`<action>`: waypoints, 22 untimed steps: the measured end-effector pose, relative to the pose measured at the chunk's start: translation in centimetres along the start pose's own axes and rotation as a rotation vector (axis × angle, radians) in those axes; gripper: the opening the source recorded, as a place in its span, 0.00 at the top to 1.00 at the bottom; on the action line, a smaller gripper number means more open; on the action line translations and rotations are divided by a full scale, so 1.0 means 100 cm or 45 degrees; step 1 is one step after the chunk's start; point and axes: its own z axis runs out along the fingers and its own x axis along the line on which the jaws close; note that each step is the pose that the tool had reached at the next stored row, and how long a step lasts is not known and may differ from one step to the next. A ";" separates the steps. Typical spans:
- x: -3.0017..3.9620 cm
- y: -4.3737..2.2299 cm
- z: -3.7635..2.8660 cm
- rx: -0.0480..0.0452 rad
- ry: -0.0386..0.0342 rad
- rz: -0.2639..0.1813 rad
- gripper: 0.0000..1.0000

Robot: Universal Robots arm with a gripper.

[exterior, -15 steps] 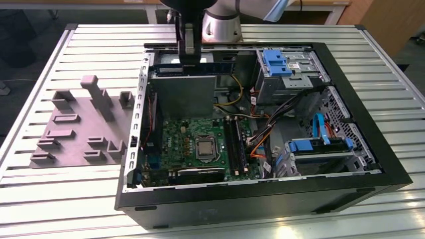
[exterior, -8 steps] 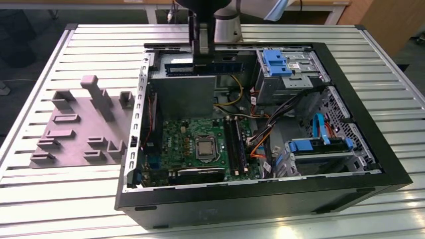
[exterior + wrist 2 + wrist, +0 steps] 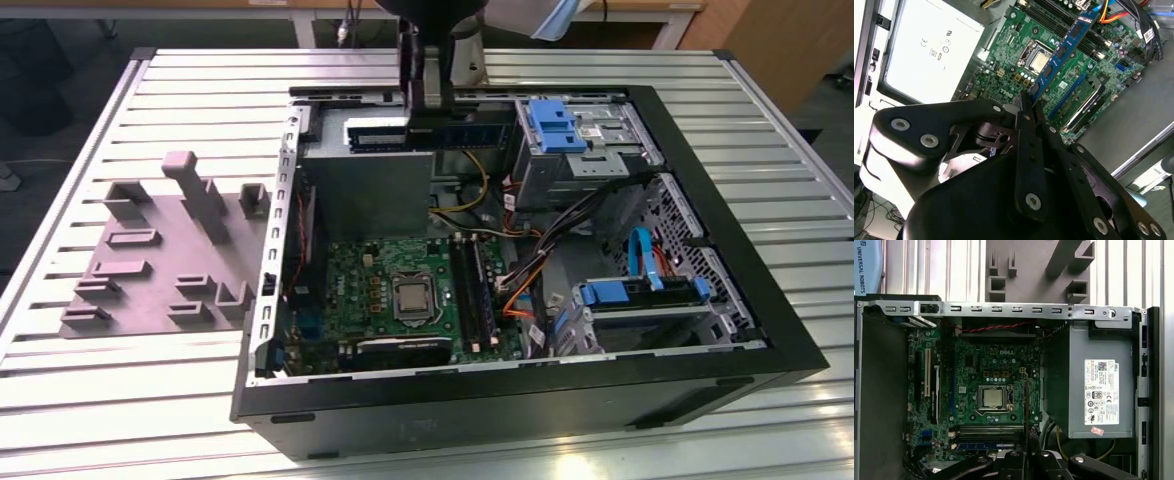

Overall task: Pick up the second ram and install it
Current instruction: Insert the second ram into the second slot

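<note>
Claw [image 3: 1026, 107] is pinched right down on the second ram [image 3: 1064, 55]; jaws nearly together, only the thin blue board between them; the stick juts out from the fingertips [image 3: 1029, 117], gripped on its flat faces near the middle as far as I can tell in the exterior view. In the exterior view it's carried high over the far end of the open case [image 3: 507, 400], above the power supply [image 3: 374, 195], well apart from the black slot rails [image 3: 470, 290] on the motherboard [image 3: 360, 280].

Now the worries. That's a narrow hold on a long stick; any knock could make it pivot or slip between the jaws. If it comes down tilted or off the line of the slot, its edge would ride on the rail instead of dropping in, and a push then could stress the board. What looks like a seated stick [image 3: 1081, 102] sits just beside the free rails; drift sideways and the two could clash. The orange cables [image 3: 527, 285] lie near the slots too; a snag there could drag the ram askew.
</note>
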 end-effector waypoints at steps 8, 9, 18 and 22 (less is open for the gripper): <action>-0.0001 -0.0047 -0.0001 0.000 -0.0002 0.006 0.86; 0.0000 -0.0047 -0.0001 0.001 -0.0002 0.008 0.86; 0.0000 -0.0047 -0.0001 0.003 -0.0011 0.047 0.86; 0.0000 -0.0047 -0.0001 0.004 -0.0014 0.067 0.86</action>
